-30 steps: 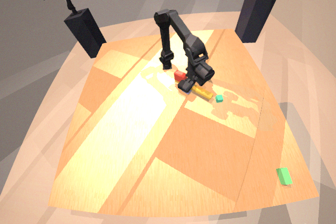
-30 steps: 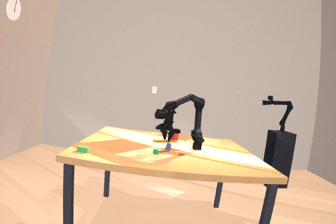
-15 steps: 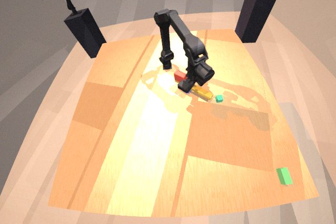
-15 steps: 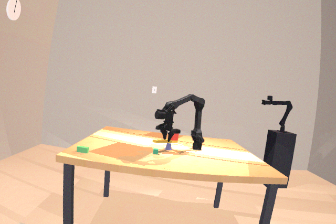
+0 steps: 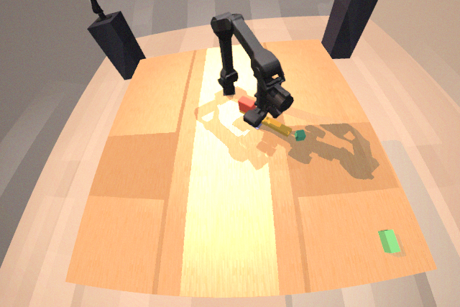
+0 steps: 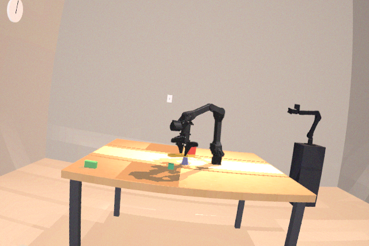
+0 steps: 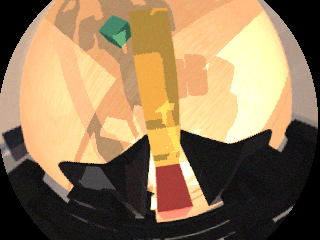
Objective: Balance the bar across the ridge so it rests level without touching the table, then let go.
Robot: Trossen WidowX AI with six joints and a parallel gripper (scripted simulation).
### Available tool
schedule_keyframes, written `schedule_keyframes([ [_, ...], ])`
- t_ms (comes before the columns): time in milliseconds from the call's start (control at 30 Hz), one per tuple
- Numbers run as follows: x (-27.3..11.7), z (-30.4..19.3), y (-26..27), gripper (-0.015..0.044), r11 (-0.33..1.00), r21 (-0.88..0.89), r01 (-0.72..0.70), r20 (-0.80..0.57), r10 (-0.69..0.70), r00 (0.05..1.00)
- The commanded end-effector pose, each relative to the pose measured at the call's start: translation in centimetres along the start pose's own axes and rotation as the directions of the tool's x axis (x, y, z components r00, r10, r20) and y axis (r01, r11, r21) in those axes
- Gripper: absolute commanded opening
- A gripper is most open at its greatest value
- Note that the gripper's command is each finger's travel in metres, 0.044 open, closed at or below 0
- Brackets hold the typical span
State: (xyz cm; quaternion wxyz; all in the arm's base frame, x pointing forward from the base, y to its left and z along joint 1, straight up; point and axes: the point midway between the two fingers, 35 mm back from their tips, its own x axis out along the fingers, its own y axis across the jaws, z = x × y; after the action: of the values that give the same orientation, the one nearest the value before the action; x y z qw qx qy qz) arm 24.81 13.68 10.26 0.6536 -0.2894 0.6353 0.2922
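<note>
Now the claw (image 5: pixel 254 118) (image 6: pixel 184 153) (image 7: pixel 163 135), fingers partly apart, grips the yellow bar (image 5: pixel 277 126) (image 6: pixel 176 155) (image 7: pixel 156 80) near its red block (image 5: pixel 246 103) (image 6: pixel 191 150) (image 7: pixel 173 187); the bar's long axis runs crosswise between the fingers, seemingly just above the purple ridge (image 5: pixel 256 127) (image 6: pixel 185 161).

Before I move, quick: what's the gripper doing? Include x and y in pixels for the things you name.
Gripper (image 5: pixel 256 122) (image 6: pixel 183 154) (image 7: pixel 163 135): closed, holding the yellow bar (image 5: pixel 277 126) (image 6: pixel 174 155) (image 7: pixel 152 75) between its fingers.
</note>
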Motion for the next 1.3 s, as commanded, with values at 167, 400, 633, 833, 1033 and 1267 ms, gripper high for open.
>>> schedule_keyframes([
  [167, 0.11, -0.01, -0.03, 0.0, 1.0, 0.001, 0.002, -0.001, -0.002, 1.0],
  [400, 0.16, -0.02, -0.03, 0.0, 1.0, 0.001, 0.002, -0.001, -0.002, 1.0],
  [633, 0.22, -0.04, -0.02, 0.0, 1.0, 0.001, 0.002, -0.001, -0.002, 1.0],
  [833, 0.28, -0.05, -0.02, 0.0, 1.0, 0.001, 0.002, -0.001, -0.002, 1.0],
  [1033, 0.32, -0.06, -0.01, 0.0, 1.0, 0.001, 0.002, -0.001, -0.002, 1.0],
  [1267, 0.38, -0.06, -0.01, 0.0, 1.0, 0.001, 0.002, -0.001, -0.002, 1.0],
])
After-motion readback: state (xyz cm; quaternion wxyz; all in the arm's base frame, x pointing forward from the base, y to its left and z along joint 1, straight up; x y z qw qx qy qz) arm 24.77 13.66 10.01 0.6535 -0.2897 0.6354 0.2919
